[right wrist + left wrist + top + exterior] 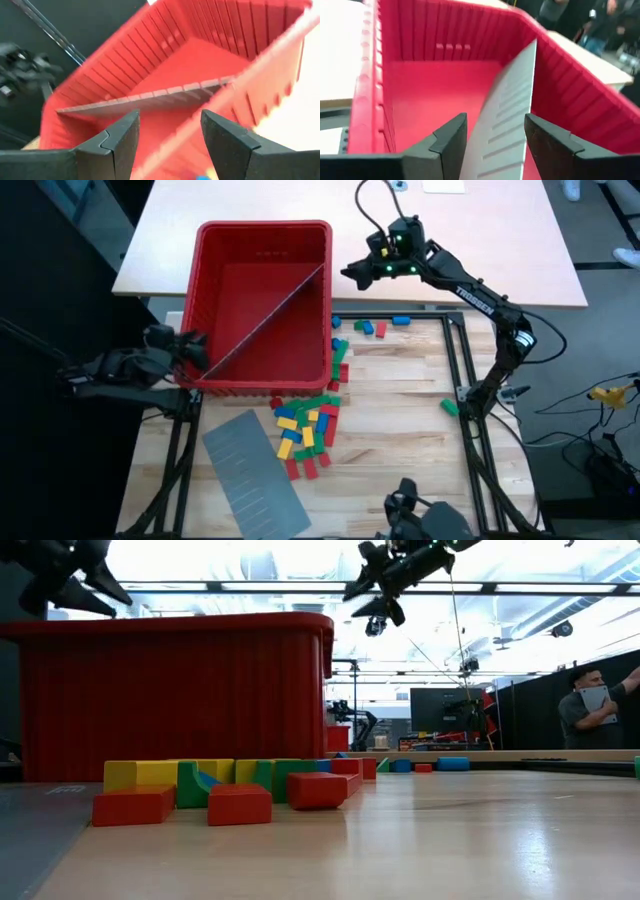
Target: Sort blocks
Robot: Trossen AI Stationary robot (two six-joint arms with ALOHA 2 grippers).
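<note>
Over the red bin's [262, 305] near-left corner, the left hand [495, 137] hangs with fingers spread either side of the grey divider panel [268, 315], not touching it. At the bin's far right rim, the right hand [169, 131] hovers open too. Blocks [308, 430] lie heaped on the table [400, 440] beside the bin; a second grey panel [252, 472] lies flat.
</note>
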